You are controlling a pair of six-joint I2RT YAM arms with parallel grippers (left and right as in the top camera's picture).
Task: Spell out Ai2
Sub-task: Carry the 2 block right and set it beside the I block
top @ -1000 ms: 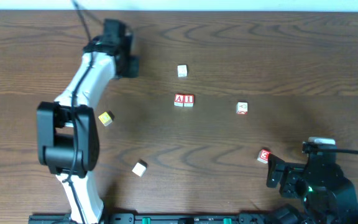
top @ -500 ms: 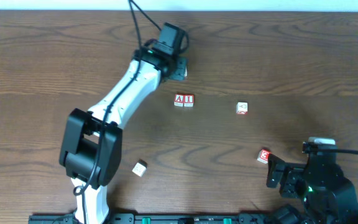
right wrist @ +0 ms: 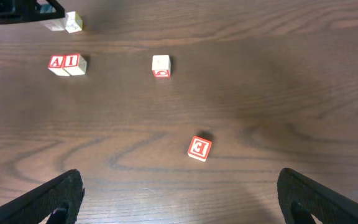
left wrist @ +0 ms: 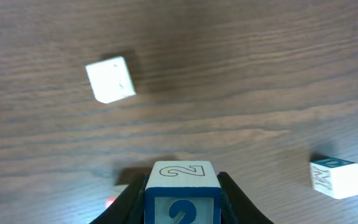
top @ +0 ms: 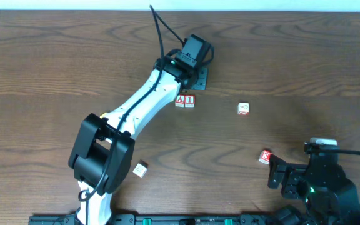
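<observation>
Dark wooden table point(top: 330, 62) with a strong grain, and we've got a handful of stray cubes on it. There's a plain white cube point(left wrist: 110, 79) lying a bit askew. Out on the right is a white cube with a red mark point(top: 243, 108), all on its own. Nearer the front edge there's a red-bordered cube point(top: 265, 156), also tilted. Well apart from those, front left, is a pale cube point(top: 140, 168) whose marking we can't make out.

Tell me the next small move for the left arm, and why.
Likely lower the 2 cube, held in the left gripper, just right of the I cube: the A cube and I cube already sit side by side, with that spot bare.
</observation>
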